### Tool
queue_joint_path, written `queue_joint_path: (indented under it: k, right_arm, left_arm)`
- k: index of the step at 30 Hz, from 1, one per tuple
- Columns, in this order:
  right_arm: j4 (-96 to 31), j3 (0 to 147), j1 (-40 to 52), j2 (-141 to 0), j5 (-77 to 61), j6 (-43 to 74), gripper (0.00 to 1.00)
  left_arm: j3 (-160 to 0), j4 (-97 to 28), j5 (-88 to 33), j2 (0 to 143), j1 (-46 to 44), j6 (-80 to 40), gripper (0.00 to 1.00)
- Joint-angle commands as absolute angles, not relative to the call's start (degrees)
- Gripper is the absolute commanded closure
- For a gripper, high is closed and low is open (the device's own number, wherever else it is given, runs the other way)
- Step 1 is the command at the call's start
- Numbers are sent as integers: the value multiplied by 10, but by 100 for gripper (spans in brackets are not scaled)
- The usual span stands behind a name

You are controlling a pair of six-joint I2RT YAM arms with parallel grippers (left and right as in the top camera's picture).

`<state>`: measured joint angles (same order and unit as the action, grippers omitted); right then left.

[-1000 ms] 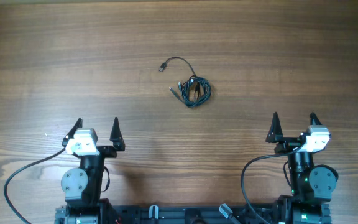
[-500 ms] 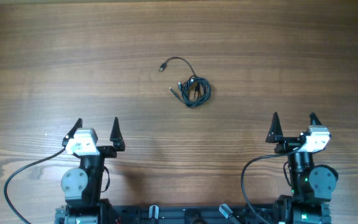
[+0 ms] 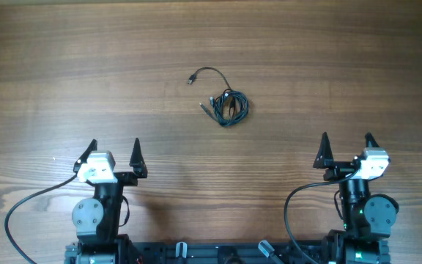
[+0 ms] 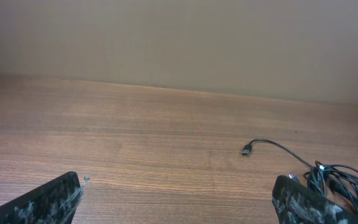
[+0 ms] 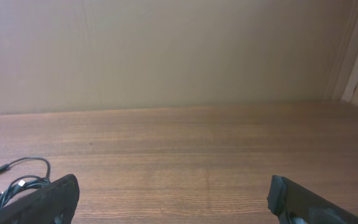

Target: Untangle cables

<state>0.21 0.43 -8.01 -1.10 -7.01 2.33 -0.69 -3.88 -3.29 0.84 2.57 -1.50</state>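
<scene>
The cables (image 3: pixel 227 105) lie as a small black bunch on the wooden table, with one loose end curving up left to a metallic plug (image 3: pixel 192 79). The bunch also shows at the right edge of the left wrist view (image 4: pixel 344 180) and at the lower left of the right wrist view (image 5: pixel 11 190). My left gripper (image 3: pixel 113 153) is open and empty near the table's front, well below and left of the cables. My right gripper (image 3: pixel 346 144) is open and empty at the front right, apart from them.
The wooden table (image 3: pixel 328 59) spreads around the cables. A beige wall (image 4: pixel 179 37) stands behind its far edge. Thick black arm wires (image 3: pixel 28 202) loop near the arm bases at the front.
</scene>
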Motion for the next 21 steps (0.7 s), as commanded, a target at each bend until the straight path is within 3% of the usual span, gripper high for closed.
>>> queue_joint_path:
  k: [1, 4, 13, 21]
  right_arm:
    - [3, 3, -78, -5, -60, 31, 0]
    - [3, 3, -78, -5, -60, 31, 0]
    - [3, 3, -78, -5, -60, 31, 0]
    - [3, 3, -78, -5, -60, 32, 0]
  left_arm:
    - [-3, -35, -39, 8, 22, -4, 0]
    - [-3, -2, -86, 8, 22, -9, 0]
    - [-20, -33, -81, 11, 22, -172, 0]
    - [-130, -104, -81, 110, 22, -172, 0]
